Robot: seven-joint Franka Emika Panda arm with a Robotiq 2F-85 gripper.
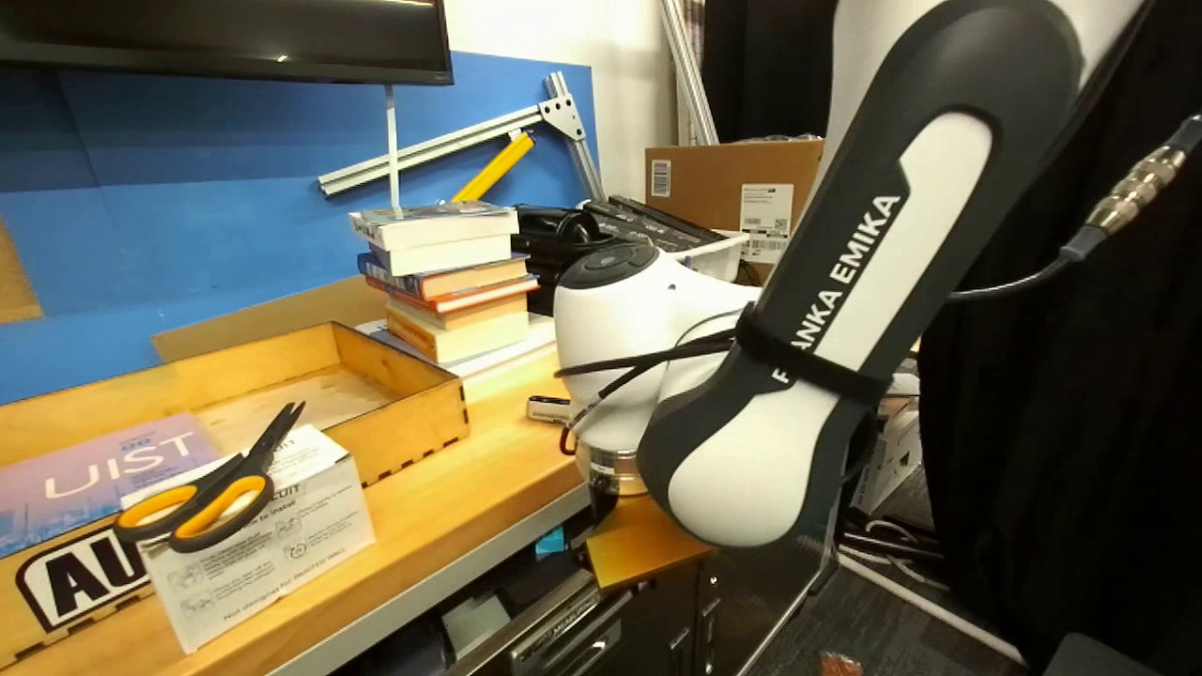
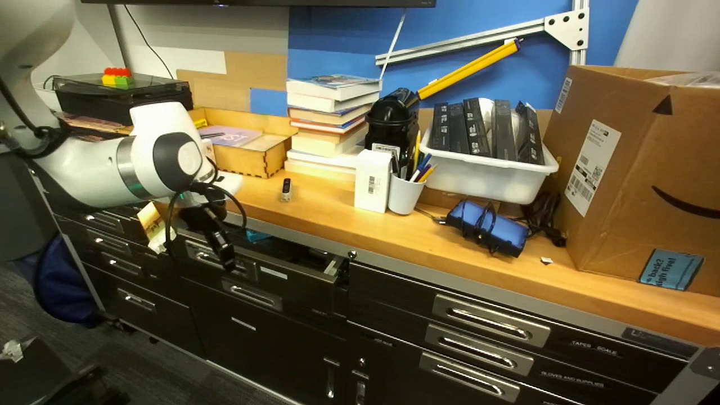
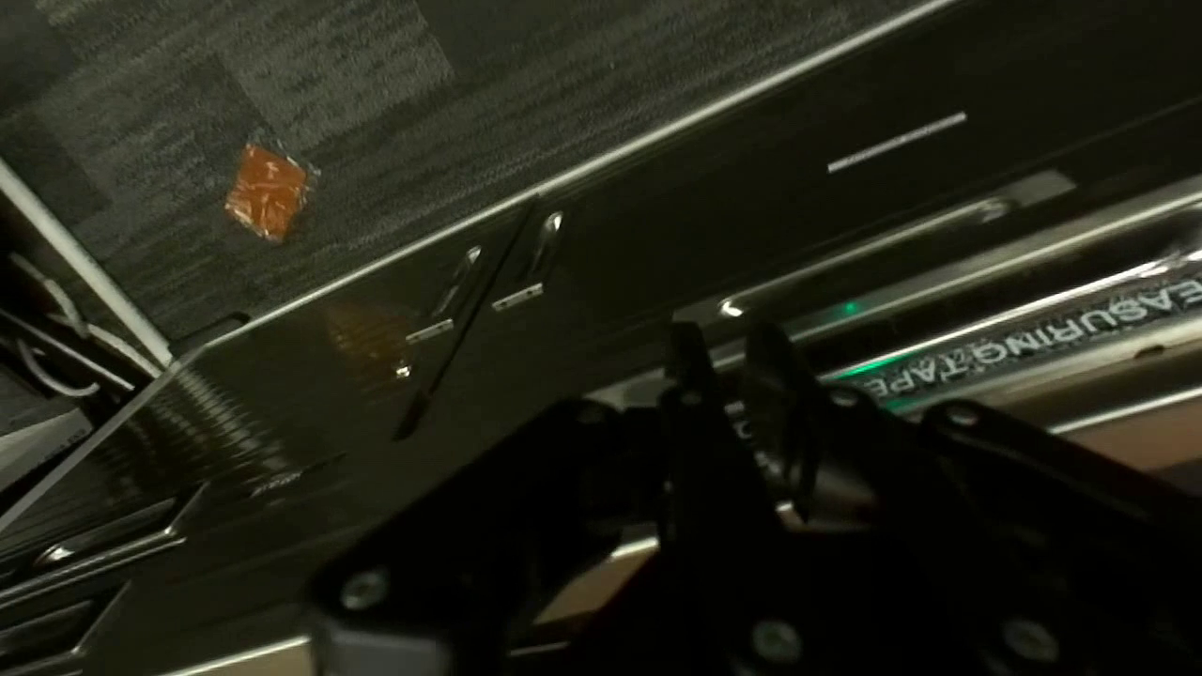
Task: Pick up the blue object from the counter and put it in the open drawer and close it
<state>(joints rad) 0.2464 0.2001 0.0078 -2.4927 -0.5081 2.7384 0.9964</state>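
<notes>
The blue object shows as a small light-blue patch [image 2: 257, 236] inside the open drawer [image 2: 298, 275], partly hidden by the drawer front. An exterior view also shows the blue object [image 1: 550, 542] below the edge of the counter [image 1: 470, 498]. The drawer is pulled out a little from under the counter [image 2: 323, 205]. My gripper [image 2: 227, 262] points down just outside the drawer front, near its handle. In the wrist view the fingertips [image 3: 730, 329] stand a narrow gap apart with nothing between them. The labelled drawer front [image 3: 1052, 333] lies behind them. Touching or apart, I cannot tell.
A small silver and black block [image 2: 286, 190] lies on the counter. A wooden tray [image 1: 413, 418], a stack of books [image 1: 451, 282], a white box with scissors [image 1: 282, 535], a pencil cup [image 2: 405, 194] and a cardboard box [image 2: 635, 185] stand there too. More drawers [image 2: 484, 320] are alongside.
</notes>
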